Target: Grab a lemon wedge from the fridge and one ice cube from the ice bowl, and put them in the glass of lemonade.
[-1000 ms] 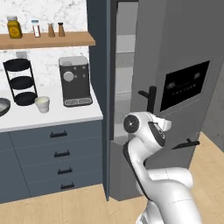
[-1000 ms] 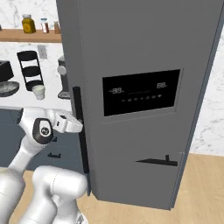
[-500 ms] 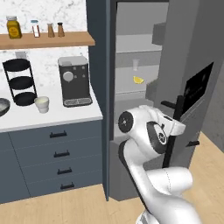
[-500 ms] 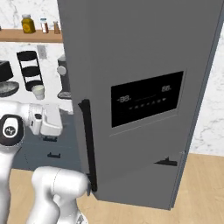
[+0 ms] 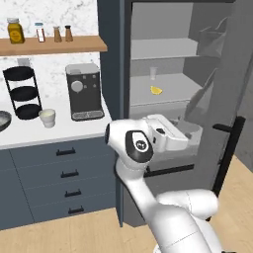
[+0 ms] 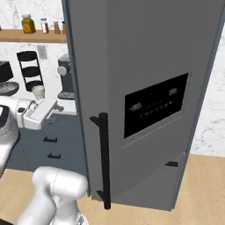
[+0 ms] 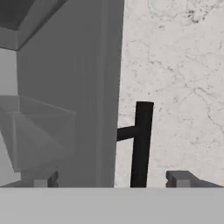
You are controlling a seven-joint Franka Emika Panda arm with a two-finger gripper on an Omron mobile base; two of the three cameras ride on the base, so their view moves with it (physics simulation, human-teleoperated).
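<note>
On the middle shelf of the tall dark grey fridge (image 5: 163,29), whose door stands swung wide, lies the tiny bright yellow lemon wedge (image 5: 156,90), with a small clear colourless glass (image 5: 153,73) standing just behind it. Below and in front of that shelf, the white arm's two-finger gripper (image 7: 111,178) faces the door's long black vertical handle (image 7: 141,144), its dark fingertips (image 7: 177,178) spread wide to either side of the handle with nothing between them, so it grips nothing. From the hand, the wedge lies up and to the left, deeper inside the cabinet; judged from this, the coming reach calls for the hand to turn away from the door and rise toward the shelf. Well apart to the left, on the white counter (image 5: 29,136), the small cream-white tapered cup (image 5: 47,117) of lemonade stands between a black tiered rack (image 5: 21,92) and a dark coffee machine (image 5: 85,91), and the dark grey speckled ice bowl (image 5: 3,120) sits at the view's left edge.
</note>
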